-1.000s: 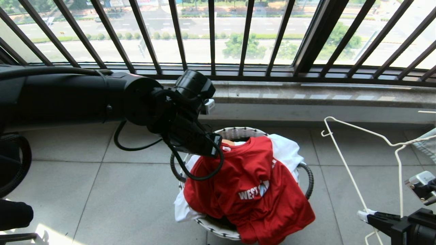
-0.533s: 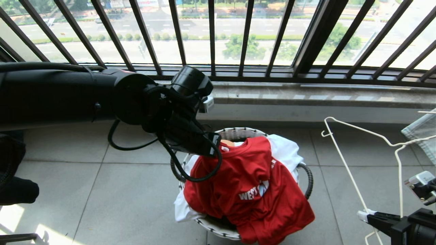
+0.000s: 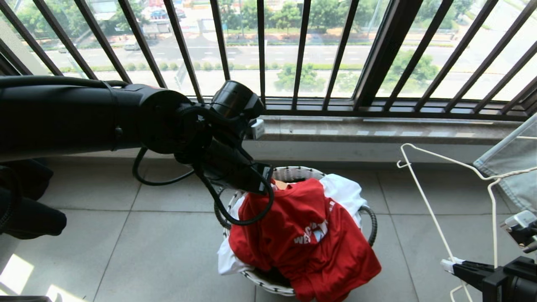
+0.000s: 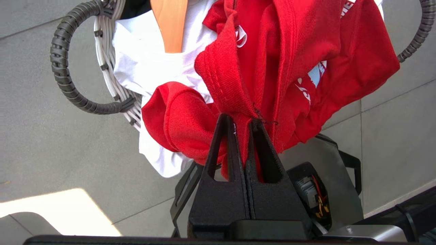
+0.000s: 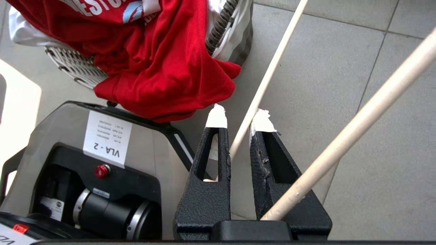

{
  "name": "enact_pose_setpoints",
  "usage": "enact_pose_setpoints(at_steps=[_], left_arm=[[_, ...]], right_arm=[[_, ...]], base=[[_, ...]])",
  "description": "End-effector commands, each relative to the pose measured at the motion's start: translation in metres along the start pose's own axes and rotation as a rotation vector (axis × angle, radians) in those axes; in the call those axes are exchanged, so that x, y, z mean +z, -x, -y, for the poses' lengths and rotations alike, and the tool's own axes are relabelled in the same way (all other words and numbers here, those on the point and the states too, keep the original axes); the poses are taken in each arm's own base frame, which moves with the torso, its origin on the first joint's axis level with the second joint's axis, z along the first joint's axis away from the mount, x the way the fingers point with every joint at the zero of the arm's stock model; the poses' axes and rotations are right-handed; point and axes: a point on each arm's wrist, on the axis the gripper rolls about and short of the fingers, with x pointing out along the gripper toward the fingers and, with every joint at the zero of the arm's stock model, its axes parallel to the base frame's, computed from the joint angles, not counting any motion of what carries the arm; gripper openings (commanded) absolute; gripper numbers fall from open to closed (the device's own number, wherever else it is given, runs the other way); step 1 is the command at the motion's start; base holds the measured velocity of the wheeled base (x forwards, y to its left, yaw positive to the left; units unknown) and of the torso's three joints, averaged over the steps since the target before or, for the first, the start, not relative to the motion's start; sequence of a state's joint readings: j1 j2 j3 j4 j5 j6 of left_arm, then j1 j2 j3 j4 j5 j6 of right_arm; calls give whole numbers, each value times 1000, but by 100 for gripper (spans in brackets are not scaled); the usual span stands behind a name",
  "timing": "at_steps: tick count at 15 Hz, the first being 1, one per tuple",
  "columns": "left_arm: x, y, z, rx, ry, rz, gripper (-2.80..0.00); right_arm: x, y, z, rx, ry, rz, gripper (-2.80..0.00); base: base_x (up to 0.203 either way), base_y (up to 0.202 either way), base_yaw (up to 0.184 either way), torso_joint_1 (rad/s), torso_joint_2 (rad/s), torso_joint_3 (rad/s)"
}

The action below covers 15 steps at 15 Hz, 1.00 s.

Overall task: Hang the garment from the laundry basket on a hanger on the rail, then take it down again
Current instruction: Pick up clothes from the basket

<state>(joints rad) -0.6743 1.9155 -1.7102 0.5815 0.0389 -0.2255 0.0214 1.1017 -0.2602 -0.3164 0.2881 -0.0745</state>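
A white label (image 5: pixel 107 138) on the robot base (image 5: pixel 44 136) reads "VLA - 2"; the garment (image 3: pixel 302 239) carries white letters "WES", at 5 o'clock from its collar, the rest hidden in folds.

garment (image 3: pixel 302 235): red, crumpled, draped over laundry basket (image 3: pixel 268 285) | hanger (image 3: pixel 436 218): white wire, upright

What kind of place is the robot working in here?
Probably an enclosed home balcony used for laundry: a dark barred railing before a window above a street, a grey tiled floor, and a laundry basket of clothes.
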Motion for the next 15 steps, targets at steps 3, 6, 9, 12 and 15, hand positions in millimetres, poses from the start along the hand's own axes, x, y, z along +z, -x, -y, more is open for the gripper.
enact_pose_setpoints(at_steps=[3,6,9,12,15], left_arm=[[-1,-1,2,-2,-2,-3,-280],[1,1,2,-3,-2,4,-280],[1,-2,2,-3,1,4,-280],[1,-6,1,3,3,-3,-280],[1,-8,0,4,3,-5,-280]], right_arm=[[1,0,0,0,1,5,-280],[1,0,0,0,1,5,-280],[1,1,0,0,3,11,-280],[1,2,0,0,4,12,-280],[1,2,0,0,4,12,-280]], base=[[0,0,0,-1,2,198],[0,0,0,2,-1,198],[0,0,0,-2,3,201],[0,0,0,2,1,201],[0,0,0,1,4,200]])
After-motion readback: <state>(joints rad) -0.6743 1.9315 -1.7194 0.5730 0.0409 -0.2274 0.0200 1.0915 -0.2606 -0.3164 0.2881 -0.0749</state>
